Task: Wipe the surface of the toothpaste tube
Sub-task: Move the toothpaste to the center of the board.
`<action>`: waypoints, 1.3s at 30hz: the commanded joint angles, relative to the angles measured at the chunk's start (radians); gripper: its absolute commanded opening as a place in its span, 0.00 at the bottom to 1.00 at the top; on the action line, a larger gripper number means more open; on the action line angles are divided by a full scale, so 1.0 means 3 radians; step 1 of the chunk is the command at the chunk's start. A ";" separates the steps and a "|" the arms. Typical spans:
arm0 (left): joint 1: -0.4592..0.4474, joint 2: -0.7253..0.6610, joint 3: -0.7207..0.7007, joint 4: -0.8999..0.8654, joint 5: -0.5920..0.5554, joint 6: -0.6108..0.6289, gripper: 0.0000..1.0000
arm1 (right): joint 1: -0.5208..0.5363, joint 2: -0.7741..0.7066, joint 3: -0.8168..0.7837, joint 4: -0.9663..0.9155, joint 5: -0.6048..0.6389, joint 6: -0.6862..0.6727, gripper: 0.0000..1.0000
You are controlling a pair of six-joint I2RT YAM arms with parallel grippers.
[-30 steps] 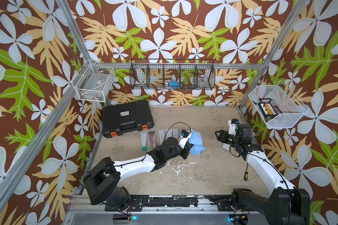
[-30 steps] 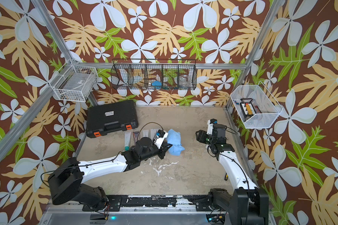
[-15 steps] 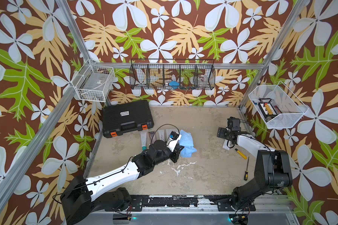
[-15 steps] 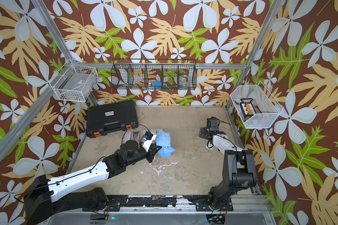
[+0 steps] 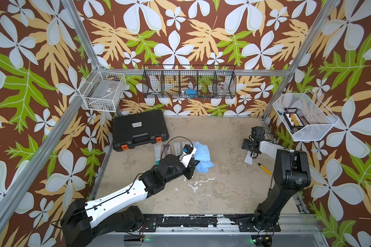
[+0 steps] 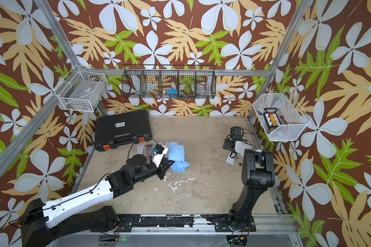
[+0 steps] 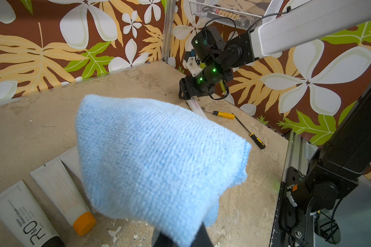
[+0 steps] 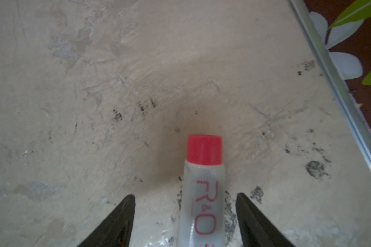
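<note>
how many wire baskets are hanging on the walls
3: white grid basket on the left wall, black basket on the back wall, white mesh basket on the right wall.

Bimanual cell in a top view, on a worn beige table [image 6: 201, 192]. The left gripper [image 6: 169, 164] is closed on a blue cloth [image 6: 177, 157], which bunches over its tips just beside a row of flat tubes [image 6: 148, 148] — these lie near a closed black case [image 6: 122, 130]. The right gripper [image 6: 230, 150] sits low over one end of the white toothpaste tube [image 6: 230, 160] — jaws open. A screwdriver [image 6: 238, 163] lies just beside the tube.
</note>
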 commanded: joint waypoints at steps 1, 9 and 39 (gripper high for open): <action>0.0003 -0.0016 0.0039 0.0003 0.0016 0.0054 0.00 | -0.0006 0.0029 0.0018 -0.0076 0.0109 -0.0011 0.74; 0.0003 -0.0062 0.0039 -0.0009 0.0047 0.0064 0.00 | -0.0007 0.0127 0.0038 -0.0115 0.0149 -0.0003 0.69; 0.0003 -0.0169 0.0009 -0.0013 0.0114 0.0067 0.00 | 0.1607 -0.0033 -0.0261 0.0201 -0.0479 0.1019 0.24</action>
